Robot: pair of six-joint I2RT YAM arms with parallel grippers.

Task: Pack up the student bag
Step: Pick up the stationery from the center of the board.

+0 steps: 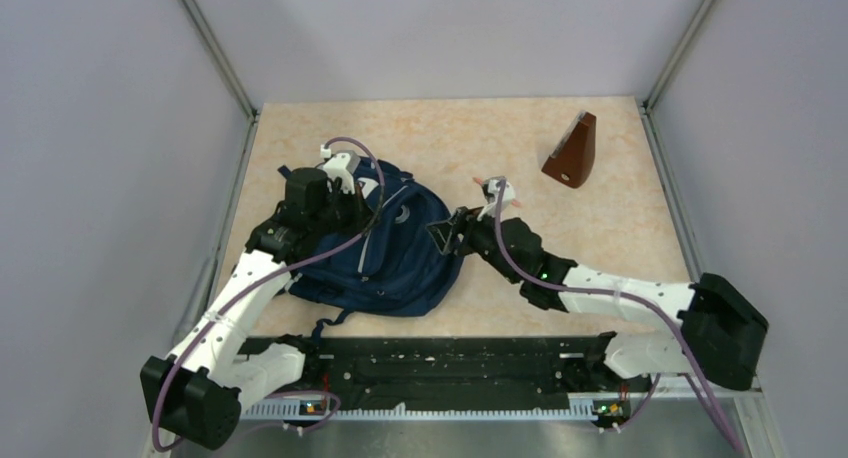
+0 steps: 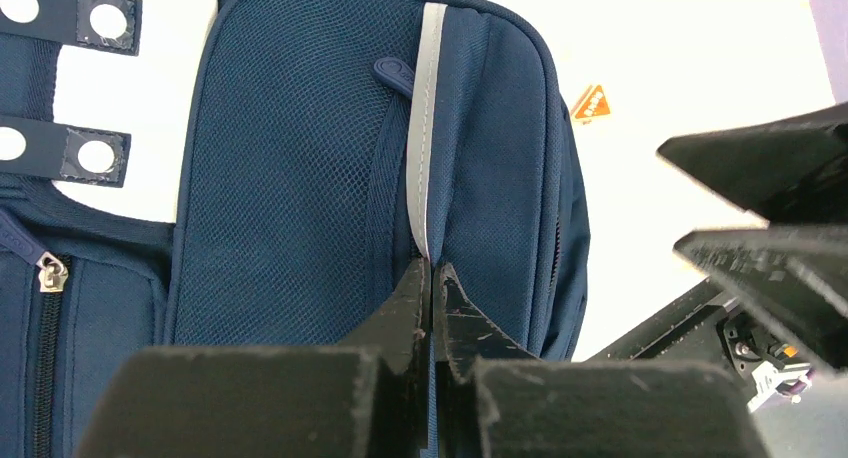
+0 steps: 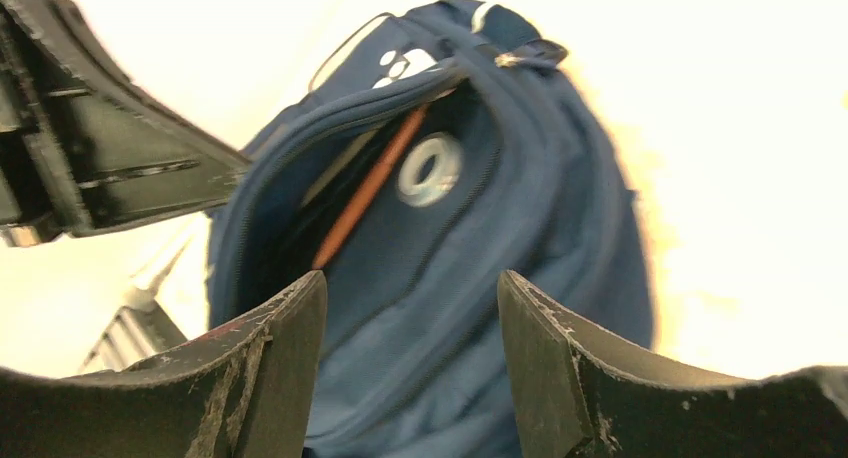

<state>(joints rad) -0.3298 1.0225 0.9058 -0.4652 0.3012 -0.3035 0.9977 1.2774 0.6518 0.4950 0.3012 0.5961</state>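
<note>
The navy student bag [image 1: 400,263] lies flat left of the table's centre. My left gripper [image 1: 352,210] rests on its upper left part. In the left wrist view this gripper [image 2: 432,270] is shut on a fold of the bag's [image 2: 300,178] blue fabric, right at the grey trim stripe [image 2: 428,128]. My right gripper [image 1: 446,234] hovers at the bag's right edge. Its jaws [image 3: 410,288] stand open with nothing between them, facing the bag's [image 3: 540,228] open mouth. Inside the mouth I see a thin orange stick [image 3: 365,188] and a white ring [image 3: 430,168].
A brown wedge-shaped object [image 1: 572,153] stands upright at the back right of the table. A small orange tag [image 2: 590,103] lies on the tabletop just beyond the bag. Grey walls close the table in on three sides.
</note>
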